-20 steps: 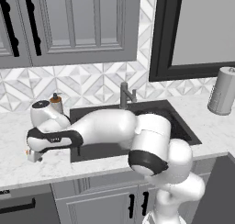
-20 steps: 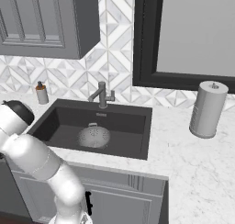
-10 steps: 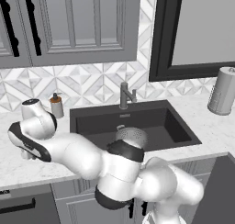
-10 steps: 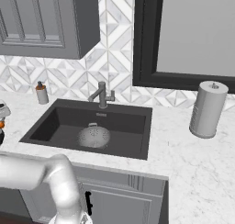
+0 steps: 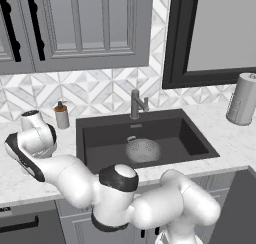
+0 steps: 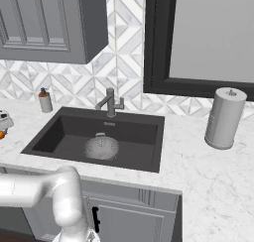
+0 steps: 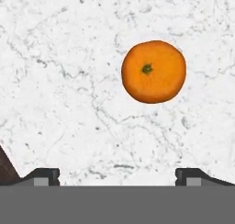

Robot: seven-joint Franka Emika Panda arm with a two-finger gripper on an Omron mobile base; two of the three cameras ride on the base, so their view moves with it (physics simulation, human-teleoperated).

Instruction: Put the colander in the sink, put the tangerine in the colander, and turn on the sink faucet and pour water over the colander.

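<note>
The gripper (image 7: pixel 117 175) hangs over the marble counter (image 7: pixel 59 81) to the left of the sink (image 5: pixel 195 138), pointing straight down. In the hand view its two finger tips (image 7: pixel 43 175) stand wide apart at the bottom edge with nothing between them, so the claw is open and empty.

The tangerine (image 7: pixel 153 71) lies on the bare marble ahead of the tips and off to the right of the line midway between them, closer to the right tip's side. It sits stem dimple up, clear of both fingers. Being round, it has no long axis to line up with; what matters is that the claw is not yet centred over it. A judgement: the hand needs to shift toward the fruit, forward and to the right in the hand view, before descending to close on it.

In the right base view an orange speck, probably the tangerine, shows at the far left edge of the counter, beside the hand.

The colander (image 5: pixel 143 150) already rests upright on the floor of the sink, near the drain and just in front of the faucet (image 5: pixel 136 103). It looks empty. No water shows at the spout. A soap bottle (image 5: pixel 61 115) stands on the counter behind the gripper, between it and the sink's back corner.
</note>
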